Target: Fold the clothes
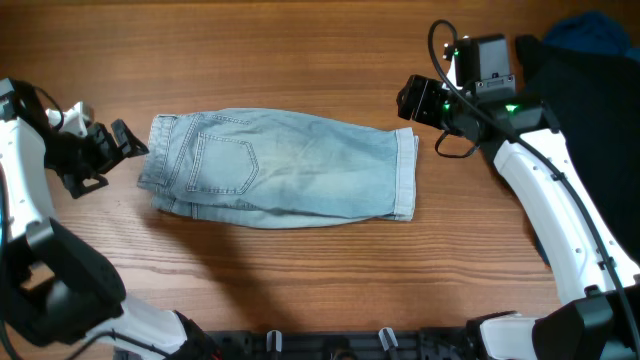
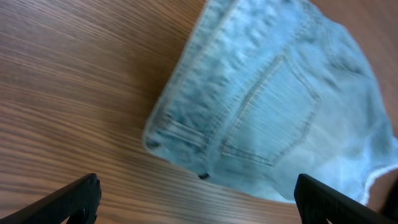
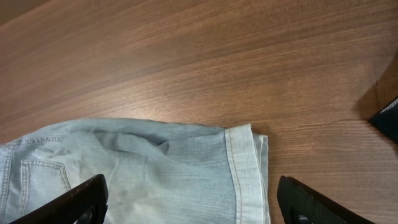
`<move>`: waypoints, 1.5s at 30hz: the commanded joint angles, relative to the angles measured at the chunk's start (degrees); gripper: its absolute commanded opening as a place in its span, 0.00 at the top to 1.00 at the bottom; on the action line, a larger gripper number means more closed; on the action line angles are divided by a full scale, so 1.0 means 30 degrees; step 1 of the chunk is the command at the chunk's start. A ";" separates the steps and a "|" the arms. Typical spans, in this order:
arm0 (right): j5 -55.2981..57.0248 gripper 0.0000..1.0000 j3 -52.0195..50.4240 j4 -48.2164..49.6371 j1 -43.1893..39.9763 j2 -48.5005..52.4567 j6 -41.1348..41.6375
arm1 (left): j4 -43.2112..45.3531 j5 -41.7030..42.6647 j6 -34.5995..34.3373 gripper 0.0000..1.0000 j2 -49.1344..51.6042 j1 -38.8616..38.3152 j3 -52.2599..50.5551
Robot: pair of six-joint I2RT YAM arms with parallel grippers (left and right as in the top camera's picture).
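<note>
The clothes are light-blue denim shorts [image 1: 290,165] lying flat in the middle of the table, waistband and patch pocket to the left, cuffed hem [image 1: 405,175] to the right. My left gripper [image 1: 118,160] hovers just left of the waistband, open, holding nothing. In the left wrist view the shorts [image 2: 273,106] lie beyond the open gripper [image 2: 199,208], with bare wood between the fingers [image 2: 74,199]. My right gripper [image 1: 408,100] hangs open above the hem's far corner. In the right wrist view the gripper [image 3: 196,208] straddles the cuff [image 3: 245,168], apart from it.
A black garment [image 1: 580,80] with something blue [image 1: 592,28] on it is heaped at the far right, behind my right arm; its dark edge [image 3: 387,121] shows in the right wrist view. Bare wooden table [image 1: 300,50] surrounds the shorts.
</note>
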 commanded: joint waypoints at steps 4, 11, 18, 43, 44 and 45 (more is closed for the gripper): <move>-0.0546 0.12 0.0146 0.0117 -0.0044 -0.0364 0.0969 | 0.0000 0.2193 0.1515 0.00 0.3031 0.0539 0.0219; -0.0816 0.12 0.0146 0.0138 -0.0044 -0.0364 0.0969 | 0.1392 0.2659 0.2499 0.00 0.3490 0.0539 0.0189; -0.0831 0.17 0.0146 0.0481 -0.0044 -0.0364 0.1443 | 0.1749 0.2747 0.2331 0.00 0.4459 0.0517 0.0182; -0.1836 0.19 0.0146 0.0474 -0.0044 -0.0364 0.1821 | 0.1209 0.5362 0.2288 0.18 0.4969 0.0393 0.0182; -0.1836 0.19 0.0146 0.0474 -0.0044 -0.0364 0.1814 | 0.1115 0.5340 0.2288 0.18 0.4969 0.0393 0.0182; -0.1829 0.19 0.0146 0.0474 -0.0044 -0.0364 0.1814 | 0.1056 0.5253 0.2295 0.19 0.4969 0.0393 0.0182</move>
